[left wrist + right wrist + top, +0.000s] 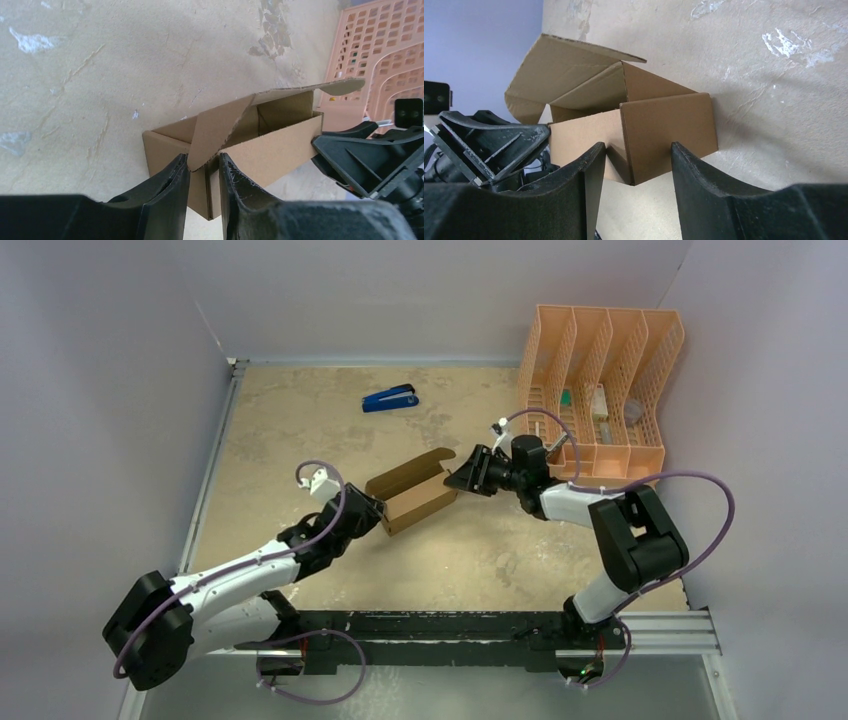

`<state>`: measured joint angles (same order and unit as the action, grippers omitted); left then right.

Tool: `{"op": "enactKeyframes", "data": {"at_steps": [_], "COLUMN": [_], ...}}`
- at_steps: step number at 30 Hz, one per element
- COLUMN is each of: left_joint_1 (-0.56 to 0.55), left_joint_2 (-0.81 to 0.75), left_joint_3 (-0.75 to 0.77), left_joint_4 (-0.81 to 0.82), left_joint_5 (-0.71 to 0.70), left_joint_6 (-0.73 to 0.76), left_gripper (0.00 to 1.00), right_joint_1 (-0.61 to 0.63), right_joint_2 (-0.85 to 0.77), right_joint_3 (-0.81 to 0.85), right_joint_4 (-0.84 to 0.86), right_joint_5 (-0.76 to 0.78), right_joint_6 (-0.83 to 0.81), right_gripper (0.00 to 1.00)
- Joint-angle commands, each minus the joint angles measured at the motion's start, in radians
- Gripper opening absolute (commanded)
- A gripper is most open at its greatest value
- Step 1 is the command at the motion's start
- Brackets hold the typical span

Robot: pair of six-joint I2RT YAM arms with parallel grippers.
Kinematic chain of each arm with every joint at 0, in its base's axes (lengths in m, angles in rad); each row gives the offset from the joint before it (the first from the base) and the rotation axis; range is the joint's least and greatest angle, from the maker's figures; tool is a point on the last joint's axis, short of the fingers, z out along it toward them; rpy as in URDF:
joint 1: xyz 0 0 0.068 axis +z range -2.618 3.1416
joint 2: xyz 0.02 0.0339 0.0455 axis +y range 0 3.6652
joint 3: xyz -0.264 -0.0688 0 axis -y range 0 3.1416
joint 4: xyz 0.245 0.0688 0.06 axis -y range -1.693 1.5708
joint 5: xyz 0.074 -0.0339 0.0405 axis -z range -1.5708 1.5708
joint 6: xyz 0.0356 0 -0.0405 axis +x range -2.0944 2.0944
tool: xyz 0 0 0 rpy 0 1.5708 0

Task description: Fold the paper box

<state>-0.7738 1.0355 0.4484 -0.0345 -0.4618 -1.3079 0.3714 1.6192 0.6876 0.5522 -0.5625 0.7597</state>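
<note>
The table (300, 420) carries an orange mesh organizer (600, 340) at its far right. The box (415, 495) lies mid-table, well apart from the organizer, between the 2 arms. It is already a rectangular shell: 4 walls up, top open, and the lid (410, 472) standing up along the far side with a rounded tab at its end.

The left gripper (204, 165) is at the box's near-left end. Its fingers are part open with cardboard between them, and I judge it is not yet grasping the end wall. The right gripper (636, 150) is at the opposite end with its fingers spread, straddling the corner and clamping nothing. A blue stapler (390, 399) sits far back.

The step in hand looks like closing the lid. To do it well, a left pinch should act as the anchor so the box cannot pivot. The right should push the lid over from its free edge, bend it along the crease, and steer the tab inside the front wall. The force should be light, as these walls would buckle easily.
</note>
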Motion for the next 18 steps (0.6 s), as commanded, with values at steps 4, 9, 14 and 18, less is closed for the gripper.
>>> {"op": "enactKeyframes", "data": {"at_steps": [4,9,14,18], "left_joint_1": [0.008,0.011,0.012,0.021], "left_joint_2": [0.025,0.013,-0.054,-0.078], "left_joint_3": [0.083,0.127,0.192,0.302], "left_joint_4": [-0.046,-0.111,-0.243,-0.401], "left_joint_5": [-0.02,0.003,-0.006,-0.019], "left_joint_6": [0.192,0.212,0.262,0.334], "left_gripper": [0.3,0.42,0.51,0.54], "right_joint_1": [0.014,0.014,0.011,-0.001], "right_joint_2": [-0.076,-0.082,-0.137,-0.169], "right_joint_3": [0.001,0.039,0.099,0.219], "right_joint_4": [-0.056,-0.104,-0.24,-0.449], "right_joint_5": [0.053,0.066,0.081,0.121], "right_joint_6": [-0.029,-0.074,-0.178,-0.384], "right_gripper": [0.54,0.57,0.67,0.76]}}
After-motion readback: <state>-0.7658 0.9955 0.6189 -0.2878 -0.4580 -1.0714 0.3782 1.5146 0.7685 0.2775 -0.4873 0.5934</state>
